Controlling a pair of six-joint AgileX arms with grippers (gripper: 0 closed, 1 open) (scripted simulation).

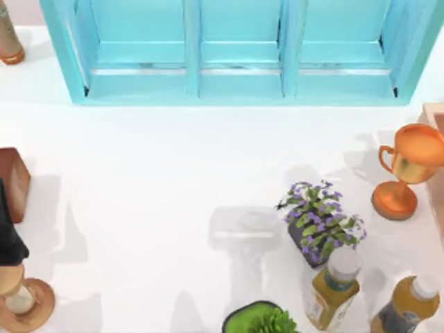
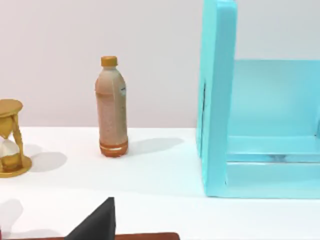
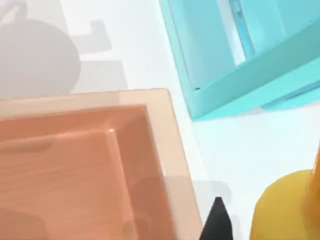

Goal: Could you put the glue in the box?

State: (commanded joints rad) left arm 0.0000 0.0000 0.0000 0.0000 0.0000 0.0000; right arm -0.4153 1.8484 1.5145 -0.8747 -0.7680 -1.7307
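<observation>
Glue: cannot spot it among things on bench (image 1: 173, 173). Box (image 1: 239, 87) stands upright along bench's far edge, three open compartments facing me, ready to receive. Potted plant (image 1: 320, 220), trophy (image 1: 409, 166), two amber bottles (image 1: 331, 290) crowd bench right of box's middle. Left hand (image 2: 97, 222) near hourglass (image 2: 11, 137), well left of box; right hand (image 3: 217, 220) by wooden tray (image 3: 85, 170). Cannot tell either hand's opening; judge search for glue comes first.

Brown bottle (image 2: 112, 107) upright w/ orange cap, hourglass (image 2: 11, 138) beside, turquoise box (image 2: 218, 100) near, white table (image 2: 160, 165)
</observation>
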